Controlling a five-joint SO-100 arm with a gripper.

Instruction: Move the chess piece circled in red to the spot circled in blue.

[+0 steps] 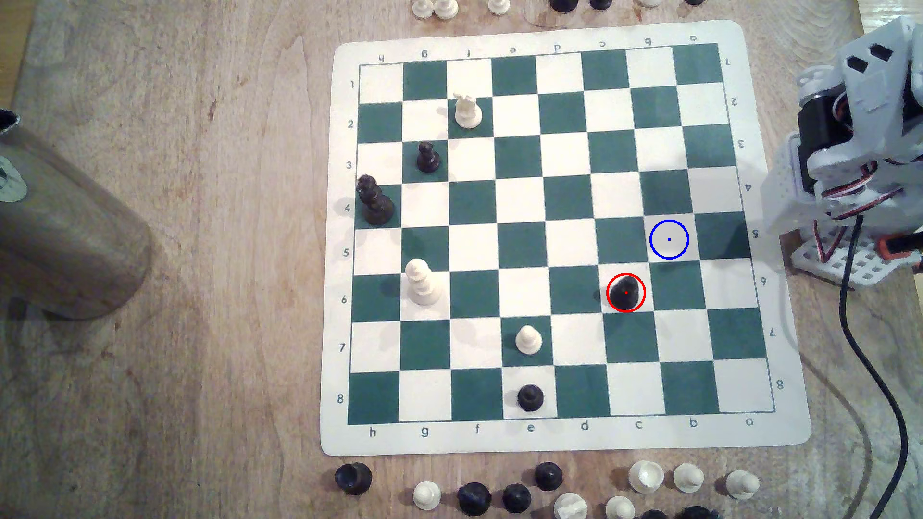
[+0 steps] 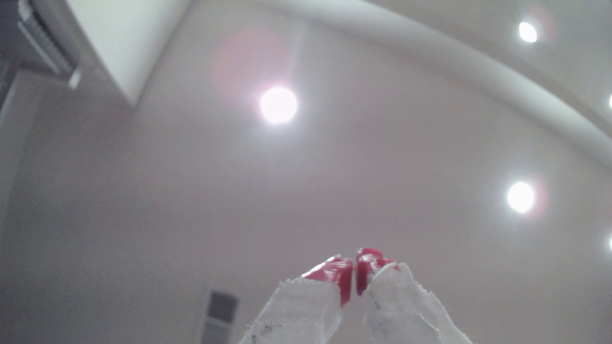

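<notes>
The chess piece (image 1: 625,293), a small glossy black pawn, stands inside a red ring on a cream square toward the board's lower right in the exterior view. The spot (image 1: 669,239) is a cream square with a blue ring and dot, one square diagonally up and to the right of the pawn. The white arm (image 1: 859,149) is folded beside the board's right edge, off the board. In the wrist view my gripper (image 2: 353,264) points up at the ceiling, its red-tipped, tape-wrapped fingers (image 2: 334,269) pressed together with nothing between them.
On the green-and-cream board (image 1: 559,239) stand a tall black crowned piece (image 1: 373,202), a black pawn (image 1: 427,157), white pieces (image 1: 422,282), a white pawn (image 1: 528,339) and a black pawn (image 1: 530,397). Captured pieces line the near and far edges. A black cable (image 1: 849,319) trails at the right. A metal cylinder (image 1: 55,224) stands left.
</notes>
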